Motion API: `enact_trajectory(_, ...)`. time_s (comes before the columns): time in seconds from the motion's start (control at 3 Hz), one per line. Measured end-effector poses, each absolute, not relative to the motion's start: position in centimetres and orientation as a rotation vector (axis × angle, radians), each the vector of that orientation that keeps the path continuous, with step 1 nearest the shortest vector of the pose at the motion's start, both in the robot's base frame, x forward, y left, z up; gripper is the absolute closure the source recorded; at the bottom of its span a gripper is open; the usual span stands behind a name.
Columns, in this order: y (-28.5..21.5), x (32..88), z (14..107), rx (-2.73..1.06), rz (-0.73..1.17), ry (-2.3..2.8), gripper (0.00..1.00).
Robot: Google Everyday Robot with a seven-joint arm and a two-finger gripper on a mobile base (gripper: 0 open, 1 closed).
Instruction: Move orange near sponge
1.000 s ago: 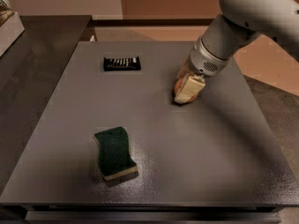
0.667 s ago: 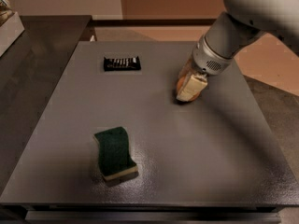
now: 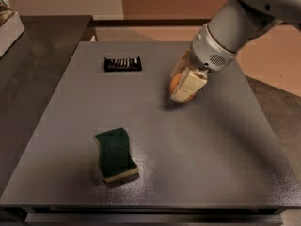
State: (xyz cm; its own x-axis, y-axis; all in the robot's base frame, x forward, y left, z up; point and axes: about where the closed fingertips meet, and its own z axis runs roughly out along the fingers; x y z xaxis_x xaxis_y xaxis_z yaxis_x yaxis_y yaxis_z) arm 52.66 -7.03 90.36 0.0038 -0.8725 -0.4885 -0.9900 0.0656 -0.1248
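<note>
Hardly anything has shifted over the last second. The tool sits at almost the same spot on the far right part of the tabletop, nudged only a touch to the left. The orange still shows as a warm sliver at the left side of the near finger, only a bit more of it than before. The tool is clamped on the orange, one finger in front and one behind, and the fruit looks to be low, at or just above the surface; a dark shadow lies right under it, so I cannot tell whether it has left the tabletop.

For the task this reads as the grasp being made and the carry only starting. The sponge lies well apart, toward the near left, green side up and turned at a slight angle, untouched.

Around them there is little. A flat black packet lies at the far left, well off a straight line from orange to sponge, so it should not interfere. The stretch of tabletop between fruit and sponge holds nothing. The arm reaches in from the upper right. The main risks, as I judge it, are the round fruit slipping from the fingers or rolling once it is set down.
</note>
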Motion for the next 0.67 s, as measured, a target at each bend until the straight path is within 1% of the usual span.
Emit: enact_trajectory(0.67,-1.9,46.6,91.2,-1.949,0.499,1.801,1.00)
